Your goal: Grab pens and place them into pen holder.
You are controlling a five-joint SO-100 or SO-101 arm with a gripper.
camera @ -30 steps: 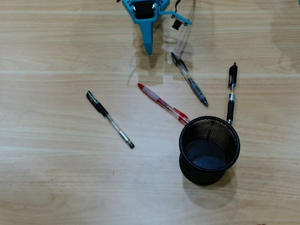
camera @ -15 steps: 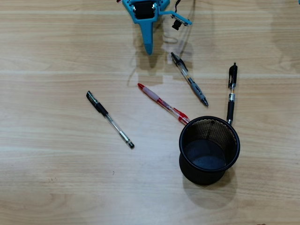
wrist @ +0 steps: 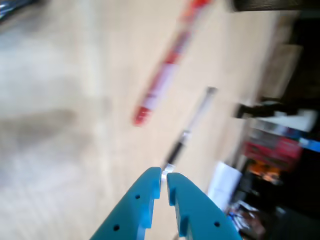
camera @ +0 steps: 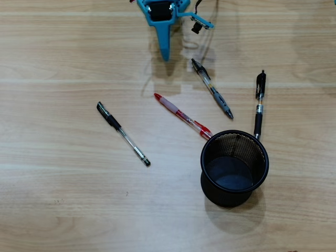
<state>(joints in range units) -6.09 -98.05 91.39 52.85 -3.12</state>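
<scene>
Overhead view: the blue gripper [camera: 165, 54] points toward four pens lying apart on the wooden table [camera: 63, 199]; the red pen [camera: 182, 116] ends beside the empty pen holder [camera: 234, 168]. Wrist view, blurred: fingertips nearly touching, holding nothing, the red pen [wrist: 167, 67] beyond them.

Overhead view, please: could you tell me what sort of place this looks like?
Probably an office or hobby desk: a light wood-grain tabletop, a black mesh pen holder, and loose pens such as the red pen.

Blue pincer [wrist: 163, 181] tips nearly together, red pen [wrist: 167, 70] blurred beyond.
</scene>
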